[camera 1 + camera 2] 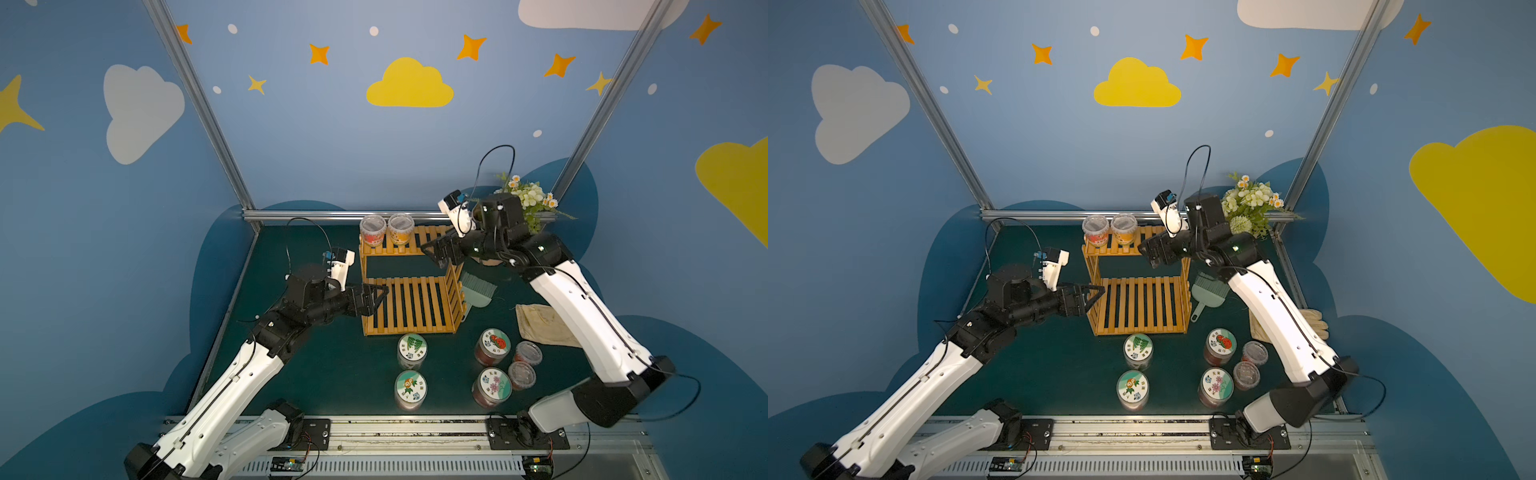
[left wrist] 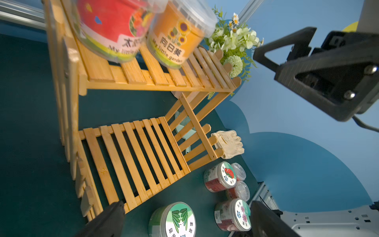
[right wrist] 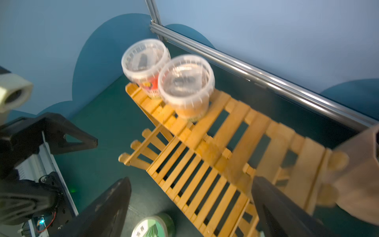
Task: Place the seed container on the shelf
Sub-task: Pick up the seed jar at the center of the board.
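- The shelf (image 1: 409,307), a two-tier rack of wooden slats, stands towards the back of the green tabletop (image 1: 324,365).
- The right gripper (image 1: 432,254) hovers at the right end of the top tier, jaws spread wide and empty, clear of both tubs.
- The left gripper (image 1: 378,301) is at the lower tier's left edge, jaws apart, holding nothing.
- The orange sunflower seed container (image 1: 400,228) stands upright on the top tier, just beside a red seed tub (image 1: 372,230).
- Printed-lid jars (image 1: 411,351) stand on the tabletop in front of the shelf.
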Robot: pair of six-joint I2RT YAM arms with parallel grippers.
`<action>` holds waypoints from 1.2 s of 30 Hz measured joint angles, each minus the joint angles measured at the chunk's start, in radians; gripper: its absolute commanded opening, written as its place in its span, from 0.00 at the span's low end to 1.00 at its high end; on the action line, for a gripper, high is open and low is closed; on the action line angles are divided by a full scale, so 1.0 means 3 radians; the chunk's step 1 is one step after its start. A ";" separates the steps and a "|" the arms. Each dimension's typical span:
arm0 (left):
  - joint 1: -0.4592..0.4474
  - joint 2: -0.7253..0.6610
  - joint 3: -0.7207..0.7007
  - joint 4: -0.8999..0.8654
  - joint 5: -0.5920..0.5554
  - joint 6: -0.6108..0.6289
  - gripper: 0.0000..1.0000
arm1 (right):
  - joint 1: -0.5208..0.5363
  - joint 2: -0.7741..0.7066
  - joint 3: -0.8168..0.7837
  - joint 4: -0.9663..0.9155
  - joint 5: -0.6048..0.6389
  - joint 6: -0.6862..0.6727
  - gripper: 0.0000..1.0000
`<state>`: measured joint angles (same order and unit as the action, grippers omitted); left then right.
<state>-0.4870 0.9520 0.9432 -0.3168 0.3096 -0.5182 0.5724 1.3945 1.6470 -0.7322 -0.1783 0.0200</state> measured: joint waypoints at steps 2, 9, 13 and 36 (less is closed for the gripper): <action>-0.0051 -0.0034 -0.0102 0.0066 0.0075 -0.0008 1.00 | -0.0034 -0.0463 -0.0539 0.0060 0.0170 0.0153 0.98; -0.0684 0.0057 -0.0258 0.0240 0.0047 0.0094 1.00 | -0.0670 -0.1643 -0.1892 -0.0122 0.0726 0.0884 0.91; -0.1101 0.0341 -0.0231 0.0421 -0.0076 0.0184 1.00 | -0.1289 -0.1993 -0.2387 -0.0350 0.0744 0.1265 0.87; -0.1958 0.2293 0.1156 0.0749 -0.0193 0.0493 1.00 | -0.3042 -0.1621 -0.3028 -0.0537 0.0120 0.1806 0.98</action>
<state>-1.0744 1.6398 1.2900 -0.0921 0.2516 -0.3702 -0.3401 0.9081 0.7387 -0.8932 -0.1425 0.5617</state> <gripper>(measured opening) 0.999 0.982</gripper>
